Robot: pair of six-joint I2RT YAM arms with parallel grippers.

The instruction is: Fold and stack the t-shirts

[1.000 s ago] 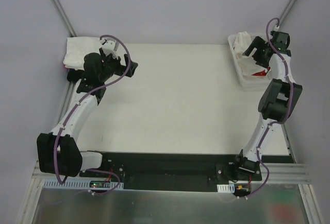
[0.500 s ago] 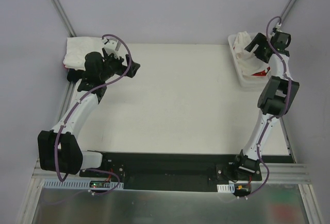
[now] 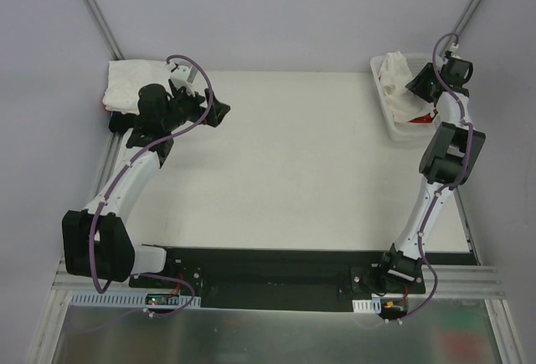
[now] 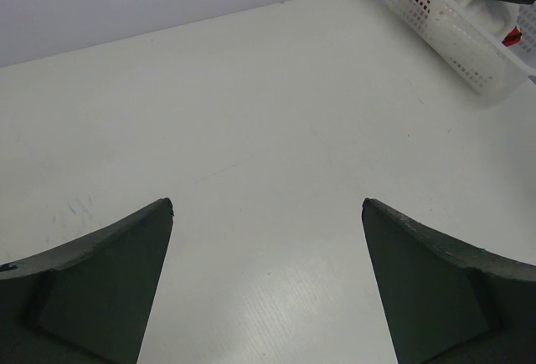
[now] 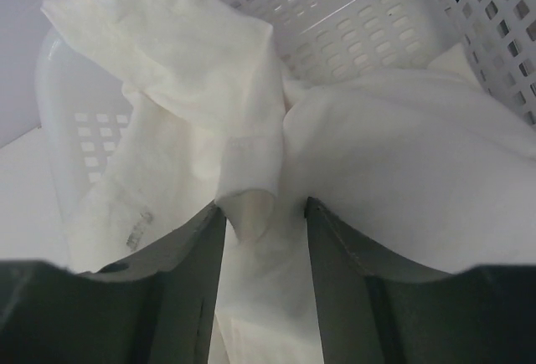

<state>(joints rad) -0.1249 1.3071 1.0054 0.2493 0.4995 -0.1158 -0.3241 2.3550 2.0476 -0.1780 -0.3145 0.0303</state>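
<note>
A crumpled white t-shirt [image 5: 167,46] lies in the white mesh basket [image 5: 335,12] at the table's far right corner, and it rises above the basket's rim [image 3: 392,69]. My right gripper [image 5: 264,205] is down in the basket, its jaws drawn halfway together with a fold of that white cloth between them. Beside it a bit of red t-shirt [image 3: 421,117] shows in the basket. A pile of white t-shirts [image 3: 130,79] sits at the far left corner. My left gripper [image 3: 219,111] hangs just right of the pile, open and empty [image 4: 268,205] over bare table.
The basket [image 3: 394,130] stands against the table's right edge, and it shows at the upper right of the left wrist view [image 4: 469,54]. Grey walls and slanted metal rails [image 3: 94,8] close in the back corners.
My right gripper has dropped deeper into the basket and its jaws have come in from wide open onto the white cloth. The left gripper has drifted slightly right.
</note>
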